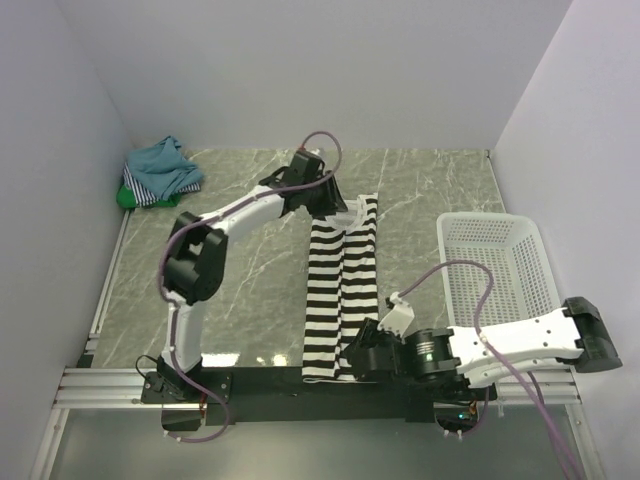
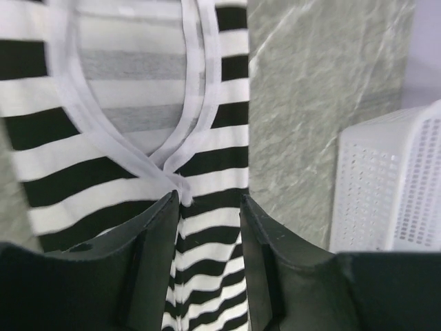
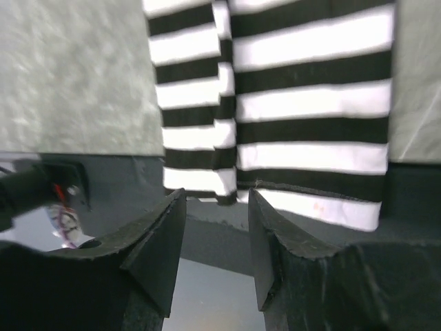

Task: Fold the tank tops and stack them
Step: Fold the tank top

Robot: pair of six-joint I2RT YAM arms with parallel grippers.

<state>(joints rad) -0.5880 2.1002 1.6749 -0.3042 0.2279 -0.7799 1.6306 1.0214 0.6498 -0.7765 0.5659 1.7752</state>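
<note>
The black-and-white striped tank top (image 1: 340,290) lies folded into a long narrow strip down the middle of the table, its hem over the near edge. My left gripper (image 1: 338,208) is open at its far end. In the left wrist view the gripper (image 2: 210,201) has its jaws apart just above the cloth (image 2: 138,158), where the white neckline bands meet. My right gripper (image 1: 356,358) is open at the near end. In the right wrist view the gripper (image 3: 217,196) stands at the hem (image 3: 303,110), holding nothing. A pile of teal, thin-striped and green tops (image 1: 160,172) lies at the far left.
A white lattice basket (image 1: 495,265) stands at the right of the table and also shows in the left wrist view (image 2: 393,186). The walls close in on the left, back and right. The black rail of the table's near edge (image 3: 207,227) runs under the hem.
</note>
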